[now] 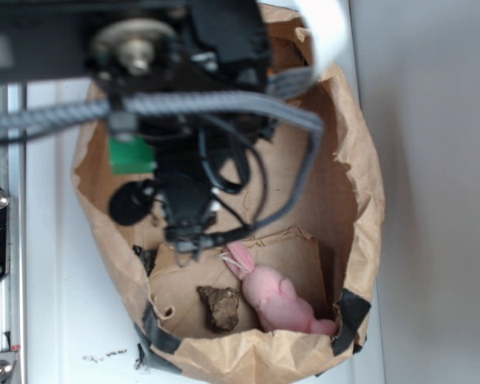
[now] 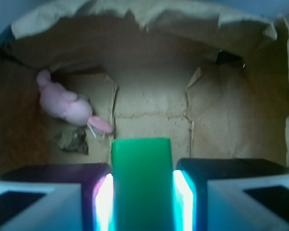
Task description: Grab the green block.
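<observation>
Brown paper, creased and torn at the rim, forms the bag (image 1: 360,200) inside which everything is seen; it rests on a pale surface (image 1: 56,304). At the centre of the wrist view, the gripper (image 2: 142,190) is pressed onto the green block (image 2: 142,183), whose flanks are touched by both pads, so the bar appears held upright and clear of the bag floor. In the exterior view only a green end (image 1: 131,154) is shown beside the arm. Farther out, the pink plush bunny (image 2: 67,105) and a dark crumpled scrap (image 2: 72,141) are left lying near the bag wall, well apart from the block.
</observation>
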`<state>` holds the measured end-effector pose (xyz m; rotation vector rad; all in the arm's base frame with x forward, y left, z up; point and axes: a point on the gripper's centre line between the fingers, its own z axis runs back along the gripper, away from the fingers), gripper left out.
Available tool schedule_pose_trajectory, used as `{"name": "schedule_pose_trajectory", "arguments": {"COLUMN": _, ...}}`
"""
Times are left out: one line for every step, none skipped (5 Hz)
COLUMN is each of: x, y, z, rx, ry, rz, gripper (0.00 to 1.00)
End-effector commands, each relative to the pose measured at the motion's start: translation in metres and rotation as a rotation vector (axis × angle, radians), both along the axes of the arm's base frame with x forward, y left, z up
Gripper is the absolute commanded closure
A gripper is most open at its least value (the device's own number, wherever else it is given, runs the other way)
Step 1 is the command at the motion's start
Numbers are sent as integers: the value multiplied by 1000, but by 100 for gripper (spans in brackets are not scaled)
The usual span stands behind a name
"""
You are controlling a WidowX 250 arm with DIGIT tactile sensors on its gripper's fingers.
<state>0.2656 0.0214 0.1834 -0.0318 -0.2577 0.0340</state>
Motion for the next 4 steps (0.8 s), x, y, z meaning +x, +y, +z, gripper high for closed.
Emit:
{"name": "schedule_pose_trajectory", "arguments": {"x": 20, "y": 8, "z": 23, "rx": 5, "ry": -60, "rz": 19, "gripper": 100}}
{"name": "schedule_pose_trajectory", "arguments": {"x": 21, "y": 7, "z": 22, "rx": 4, "ry": -60, "rz": 19, "gripper": 100}}
{"name": "schedule_pose_trajectory", "arguments": {"x": 21, "y": 7, "z": 21, "rx": 5, "ry": -60, "rz": 17, "gripper": 100}}
{"name": "schedule_pose_trajectory", "arguments": {"x": 23, "y": 9, "z": 21, "rx": 4, "ry": -58, "rz": 21, "gripper": 100}}
